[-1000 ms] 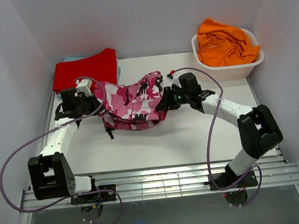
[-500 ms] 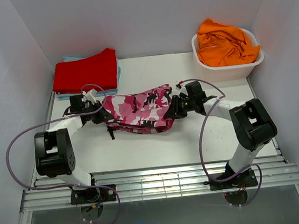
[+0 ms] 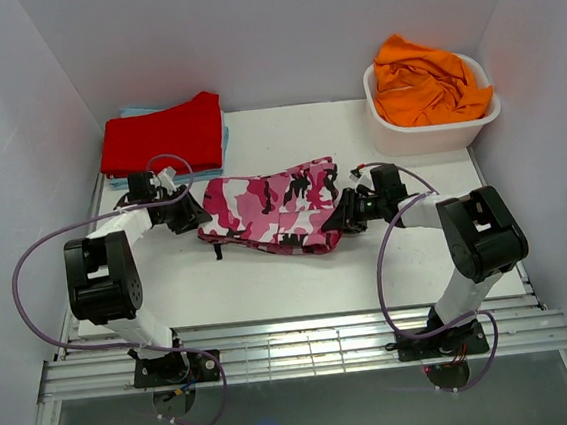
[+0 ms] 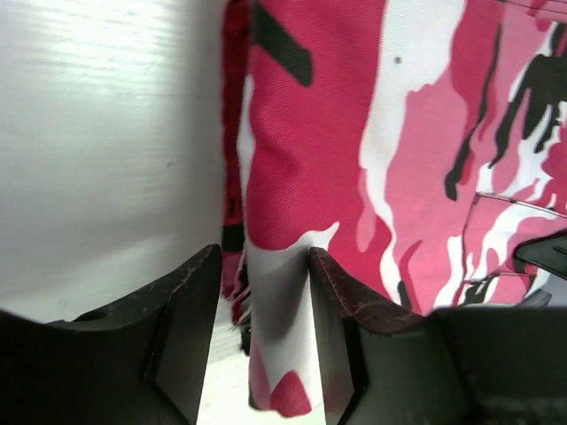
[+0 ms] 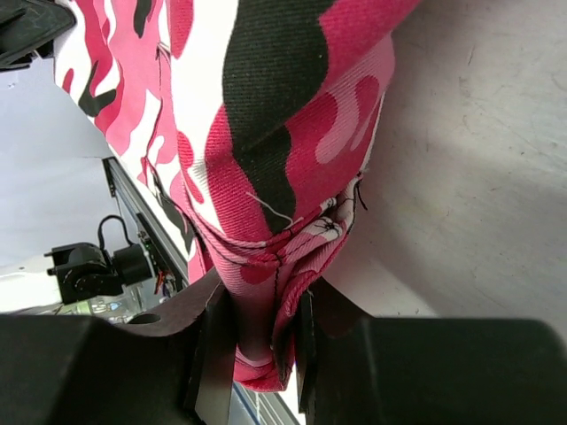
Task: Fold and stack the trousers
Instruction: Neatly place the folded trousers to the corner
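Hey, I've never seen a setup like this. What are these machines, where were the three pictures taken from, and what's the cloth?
They are two robots, a left arm and a right arm, bolted at the near edge of a white table. The wide picture comes from a fixed camera above and behind them. Each close-up comes from a camera on one arm's wrist, so the dark shapes at its bottom are that arm's own fingers. On the table lie pink, white and black camouflage trousers, folded into a flat bundle. The right end effector pinches their right end. The left end effector sits at their left end, jaws apart, clamping nothing. At the back left lies a folded red garment; at the back right a white tub holds an orange garment.
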